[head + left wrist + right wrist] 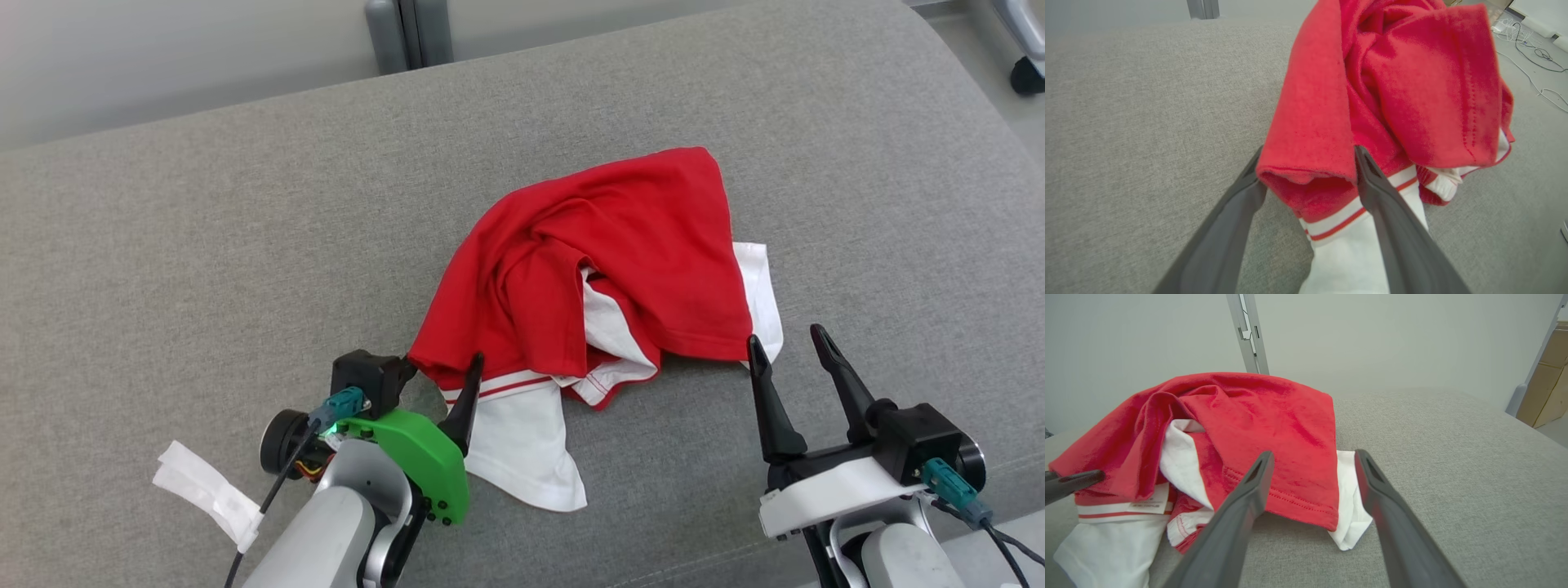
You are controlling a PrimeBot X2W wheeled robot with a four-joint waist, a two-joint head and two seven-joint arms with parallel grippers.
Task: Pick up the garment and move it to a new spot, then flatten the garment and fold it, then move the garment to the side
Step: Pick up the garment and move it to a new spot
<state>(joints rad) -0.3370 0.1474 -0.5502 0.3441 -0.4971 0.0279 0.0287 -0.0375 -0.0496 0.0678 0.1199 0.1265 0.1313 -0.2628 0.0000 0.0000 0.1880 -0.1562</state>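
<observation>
A crumpled red and white garment (604, 237) lies in a heap on the grey cushion (204, 245). My left gripper (441, 367) is at its near left corner, open, its fingers spread on either side of a red fold (1310, 134) above the striped white hem. In the right wrist view one left fingertip (1073, 484) pokes in beside the garment (1257, 416). My right gripper (784, 335) stands open at the garment's near right edge. In its own view the right gripper (1314, 454) has the red hem and a white corner (1349, 522) just beyond its fingers.
A strip of white tape (208, 490) hangs by my left forearm. A grey metal post (408, 33) rises behind the cushion. A black caster (1027, 73) sits at the far right. Cables (1531, 53) lie on the floor, and cardboard boxes (1551, 375) stand beyond the cushion's right end.
</observation>
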